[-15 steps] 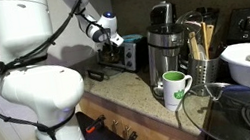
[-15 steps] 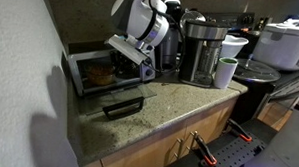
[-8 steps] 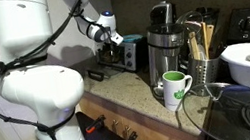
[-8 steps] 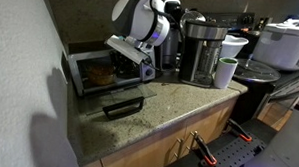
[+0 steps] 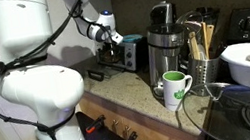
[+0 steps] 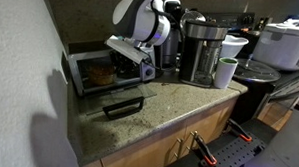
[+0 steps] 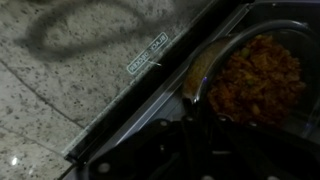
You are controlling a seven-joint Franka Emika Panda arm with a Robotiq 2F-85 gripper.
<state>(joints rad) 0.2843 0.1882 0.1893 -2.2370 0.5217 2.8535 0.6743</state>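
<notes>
Granite worktop (image 6: 174, 102) carries a small toaster oven (image 6: 78, 59) whose dark door (image 6: 122, 105) lies folded down flat in front of it, as seen in an exterior view. The white robot arm bends low over the counter and its gripper (image 6: 124, 63) sits at the oven's open mouth, just above the lowered door.

From the wrist view, the gripper (image 7: 192, 120) shows only as a dark mass at the bottom edge, with its jaws drawn nearly together. Right ahead of it lies a dish of orange-red food (image 7: 255, 75), its pale rim curving up towards the fingertips. The nearly closed jaws pinch that rim. The dish rests inside the oven, beyond the door's inner edge, and a white label is visible on the door's frame beside the speckled stone.

Further along the counter, away from the oven, stands a steel coffee maker (image 6: 201, 50). A white and green mug (image 5: 176, 85) sits near the counter's front edge, just beside a holder of wooden utensils (image 5: 201, 48). A white rice cooker (image 6: 288, 43) stands at the far end, well apart from the arm. Wooden cabinet fronts (image 6: 177, 145) run below the worktop.
</notes>
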